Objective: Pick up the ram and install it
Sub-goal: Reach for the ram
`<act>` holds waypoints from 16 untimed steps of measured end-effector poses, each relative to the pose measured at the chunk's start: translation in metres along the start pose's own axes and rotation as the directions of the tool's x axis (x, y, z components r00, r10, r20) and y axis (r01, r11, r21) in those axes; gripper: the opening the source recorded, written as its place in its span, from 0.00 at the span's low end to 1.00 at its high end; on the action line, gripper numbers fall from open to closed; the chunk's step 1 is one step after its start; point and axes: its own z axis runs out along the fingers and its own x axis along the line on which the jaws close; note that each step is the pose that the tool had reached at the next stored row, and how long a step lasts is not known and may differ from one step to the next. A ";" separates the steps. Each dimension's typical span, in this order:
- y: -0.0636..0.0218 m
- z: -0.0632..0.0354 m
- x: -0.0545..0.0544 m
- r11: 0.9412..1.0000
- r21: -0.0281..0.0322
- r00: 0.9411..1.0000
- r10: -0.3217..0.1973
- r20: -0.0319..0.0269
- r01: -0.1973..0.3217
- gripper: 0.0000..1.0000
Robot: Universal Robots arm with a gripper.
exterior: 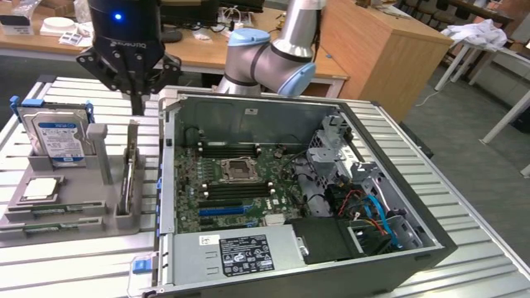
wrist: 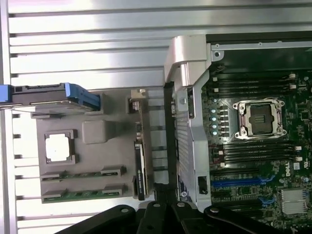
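Observation:
An expansion card (exterior: 130, 167) stands on its long edge in a slot of the grey parts tray (exterior: 74, 220), near the side that faces the computer case. In the wrist view this card (wrist: 139, 163) shows as a brownish strip with a black and silver part. Two green ram sticks (wrist: 80, 196) stand on their long edges at the tray's near end. My black gripper (exterior: 138, 110) hangs shut above the tray's far end, close to the case's back corner, holding nothing. In the wrist view the gripper (wrist: 168, 90) reaches between the tray and the case wall. The black memory slots (exterior: 236, 186) flank the processor socket (exterior: 238, 166).
A blue-labelled hard drive (exterior: 56, 133) stands upright at the tray's far end, and a processor chip (exterior: 41, 189) lies in a recess. The open computer case (exterior: 431, 242) takes up the exterior view's right, with bundled cables (exterior: 373, 214) and a power supply (exterior: 244, 251). Everything rests on a ribbed metal table (exterior: 74, 267).

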 end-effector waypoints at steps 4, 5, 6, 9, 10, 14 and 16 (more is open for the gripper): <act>-0.0005 -0.0002 0.009 1.000 0.000 1.000 0.000 0.000 0.000 0.11; -0.0006 -0.0002 0.011 1.000 0.000 1.000 0.000 0.000 0.000 0.11; -0.0007 -0.0002 0.013 1.000 0.000 1.000 0.000 0.000 0.000 0.11; -0.0010 -0.0003 0.020 1.000 0.000 1.000 0.000 0.000 0.000 0.11; -0.0011 -0.0003 0.022 1.000 0.000 1.000 0.000 0.000 0.000 0.11; -0.0010 -0.0004 0.031 1.000 0.000 1.000 0.000 0.000 0.000 0.11; -0.0011 -0.0004 0.035 1.000 0.000 1.000 0.000 0.000 0.000 0.11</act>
